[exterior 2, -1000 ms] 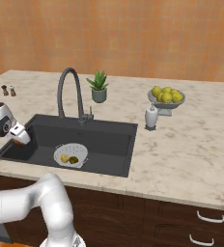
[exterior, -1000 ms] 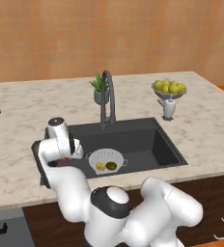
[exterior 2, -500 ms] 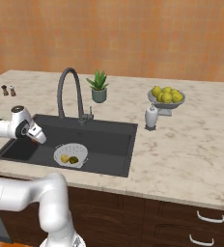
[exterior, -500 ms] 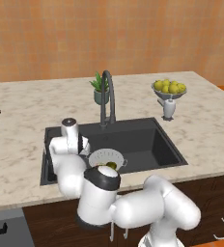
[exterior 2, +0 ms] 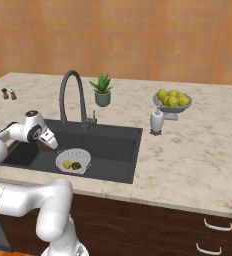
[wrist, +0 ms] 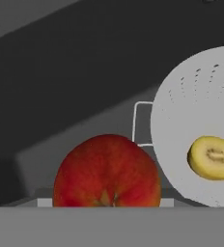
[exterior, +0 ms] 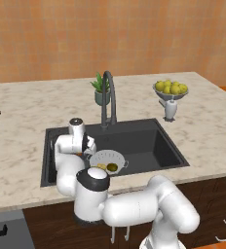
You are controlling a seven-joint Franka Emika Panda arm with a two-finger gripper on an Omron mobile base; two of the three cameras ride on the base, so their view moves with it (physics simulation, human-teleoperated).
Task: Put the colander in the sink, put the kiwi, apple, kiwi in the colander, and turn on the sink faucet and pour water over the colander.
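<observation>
End effector [exterior 2: 52,143]: closed on the apple [wrist: 107,172], over the sink [exterior 2: 118,142]. Colander [exterior 2: 73,160] at its 3 o'clock, holding yellowish kiwi [wrist: 212,157] and dark kiwi [exterior 2: 76,166].

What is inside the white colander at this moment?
The colander in the sink holds two kiwis, a yellowish one and a dark one. The apple is outside it, at the gripper.
</observation>
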